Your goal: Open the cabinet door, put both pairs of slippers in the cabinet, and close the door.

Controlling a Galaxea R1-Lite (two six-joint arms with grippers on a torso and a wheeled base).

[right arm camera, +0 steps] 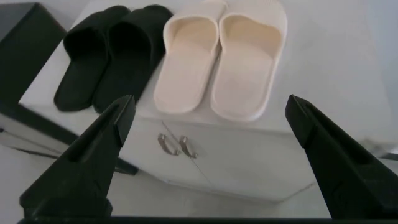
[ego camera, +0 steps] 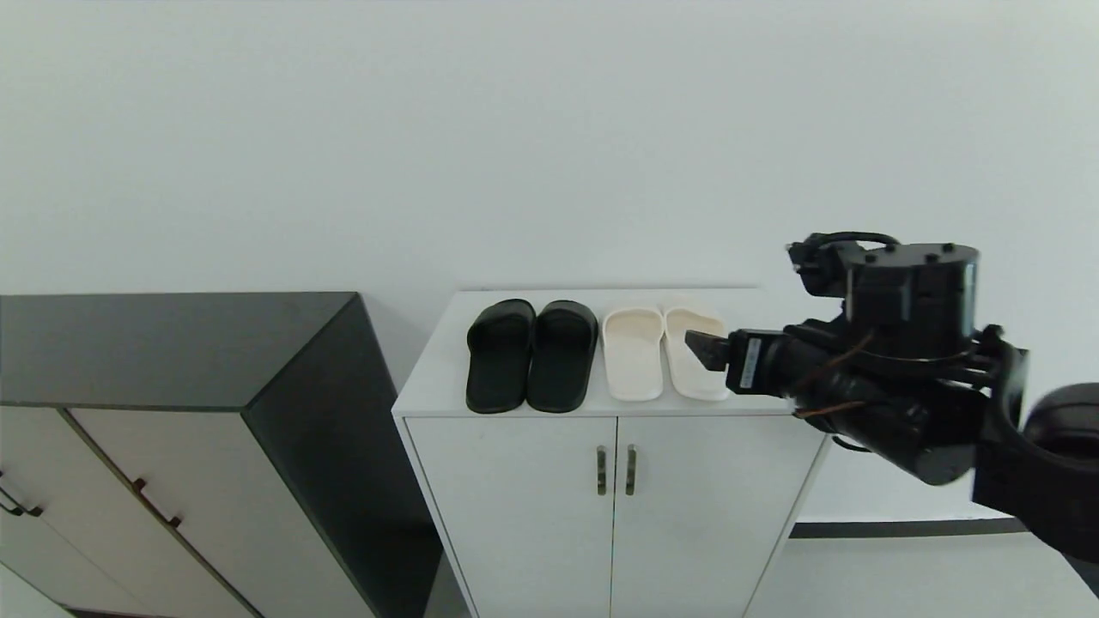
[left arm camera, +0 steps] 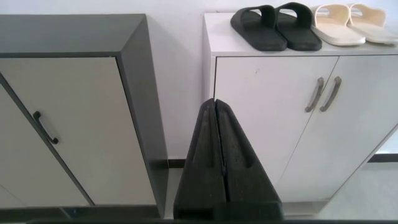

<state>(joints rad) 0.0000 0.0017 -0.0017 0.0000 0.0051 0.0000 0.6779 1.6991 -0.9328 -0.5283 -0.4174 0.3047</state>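
Right hand (right arm camera: 210,102), fingers spread wide and empty, hovers just beside the cream pair of slippers (ego camera: 665,352). The left hand (left arm camera: 216,112), fingers pressed together on nothing, sits low before the white cabinet (ego camera: 438,378). Two pairs, four slippers in all, lie side by side on the cabinet's top. They are smooth open-toed slides, with the black pair (ego camera: 532,356) left of the cream. Both doors (ego camera: 524,515) are shut, their two metal handles (ego camera: 615,469) side by side at the middle. One dark-topped cabinet (ego camera: 172,348) stands alongside.

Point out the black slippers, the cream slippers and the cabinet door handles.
black slippers (ego camera: 532,343): head view, inner edges where the pair touches.
cream slippers (ego camera: 663,343): head view, inner edges where the pair touches.
door handles (ego camera: 601,470): head view, bar of the left-hand handle.
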